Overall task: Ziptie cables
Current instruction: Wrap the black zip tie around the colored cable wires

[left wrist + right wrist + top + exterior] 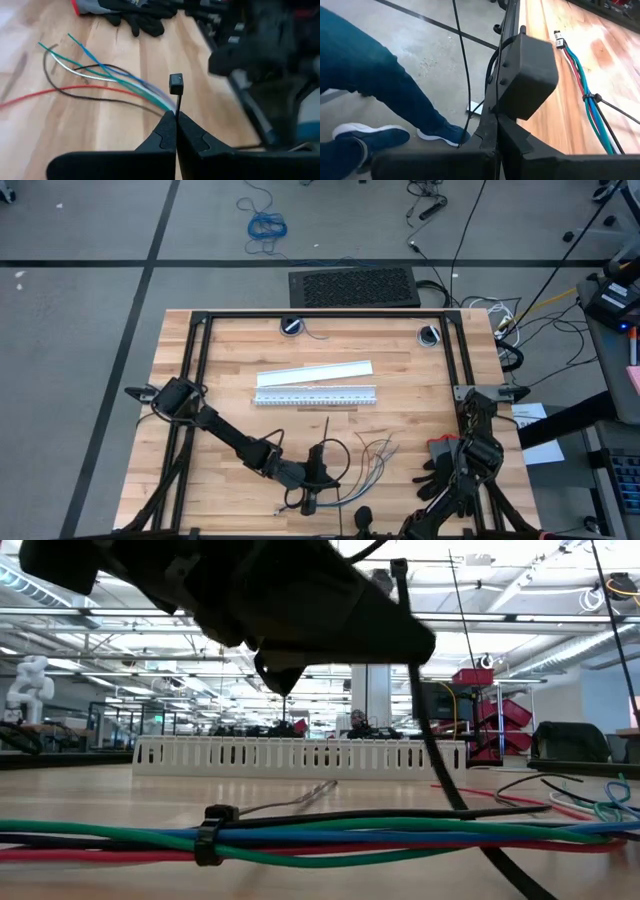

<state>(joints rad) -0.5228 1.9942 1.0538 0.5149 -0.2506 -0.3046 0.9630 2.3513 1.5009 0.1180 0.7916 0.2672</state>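
Cables [400, 837], a bundle of thin blue, green, red and grey wires, lie on the light wooden plank table [240, 360] near its front edge, about midway across. In the low view they run flat across the foreground, bound by a thin black plastic ziptie [210, 833] closed around them toward the left. In the high view the bundle's loose ends [378, 455] fan out to the right.

The left gripper [176, 119] sits low over the near middle of the table, its two dark fingers pressed together on a second black ziptie strip [176, 102], whose square head [175, 83] stands up just past the fingertips. In the low view this strip [430, 730] slants down from the gripper across the front of the bundle.

The right gripper [496, 117] is at the near right of the table, close to the black metal frame post, with its fingers shut on nothing that can be seen. Its wrist view looks along the table edge, with the tied bundle [590, 100] on the wood and a person's leg in blue trousers and a blue shoe [370, 137] on the grey floor.

Farther back on the table lie a white slotted strip [315, 396] and a plain white flat strip [315, 372]. A black and red glove [440, 455] lies near the right arm.
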